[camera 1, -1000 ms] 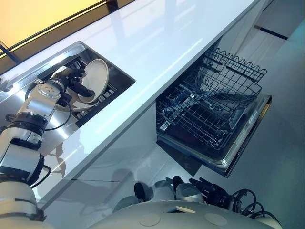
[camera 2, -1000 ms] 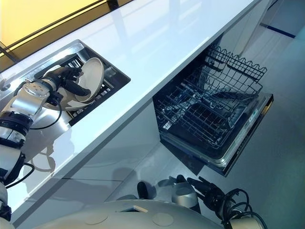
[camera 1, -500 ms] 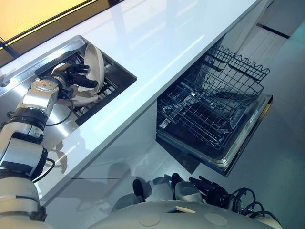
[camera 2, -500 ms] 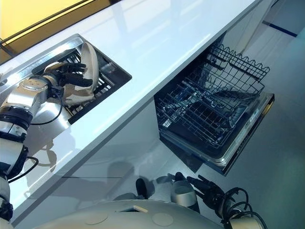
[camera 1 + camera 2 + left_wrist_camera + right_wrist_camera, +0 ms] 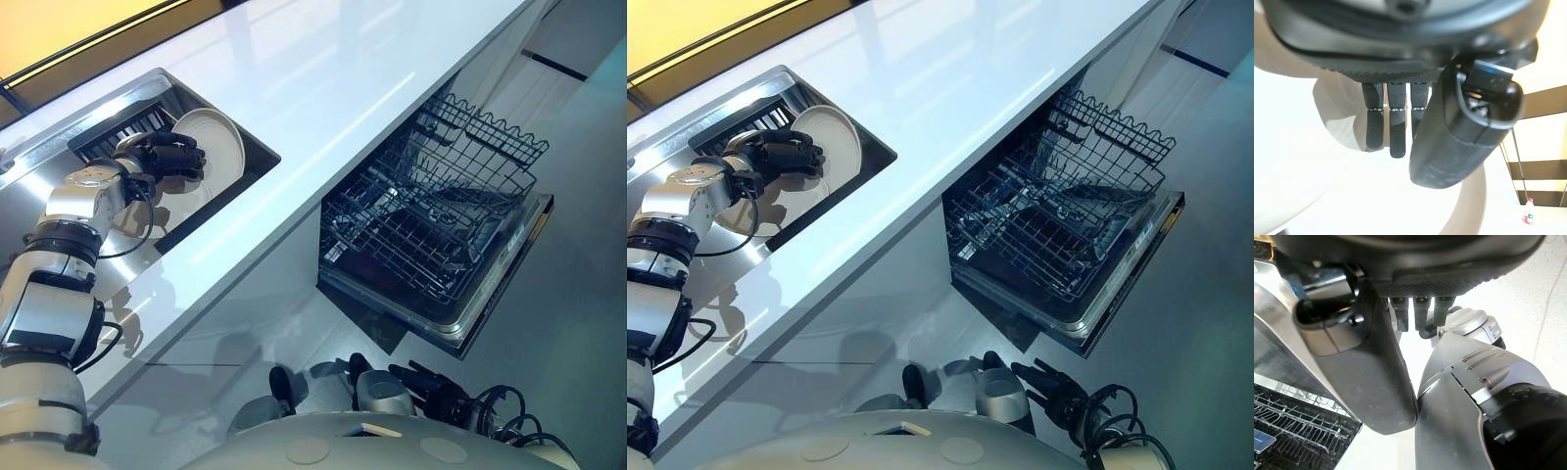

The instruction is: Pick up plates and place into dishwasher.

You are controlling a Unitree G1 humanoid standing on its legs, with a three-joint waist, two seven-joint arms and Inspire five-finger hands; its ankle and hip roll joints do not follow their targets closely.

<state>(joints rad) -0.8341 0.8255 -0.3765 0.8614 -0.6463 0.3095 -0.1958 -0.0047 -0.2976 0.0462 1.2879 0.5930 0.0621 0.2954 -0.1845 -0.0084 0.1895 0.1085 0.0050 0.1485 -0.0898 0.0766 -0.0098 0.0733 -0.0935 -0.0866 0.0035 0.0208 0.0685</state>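
A cream plate lies in the sink, its face turned up. My left hand is shut above it, holding nothing, with the thumb in front and the fingers over the plate's surface. A second cream plate lies flat in the sink beneath it. The dishwasher stands open to the right below the counter, with its lower wire rack pulled out. My right hand hangs low near the floor, its fingers relaxed and holding nothing.
A long white glossy countertop runs between the sink and the dishwasher. The upper wire rack sits pulled out above the lower one. A dark slatted grid lies at the sink's back. Grey floor spreads beyond the open dishwasher door.
The plate has turned from edge-on to face-up and moved a little toward the sink's right wall. The right hand has not moved.
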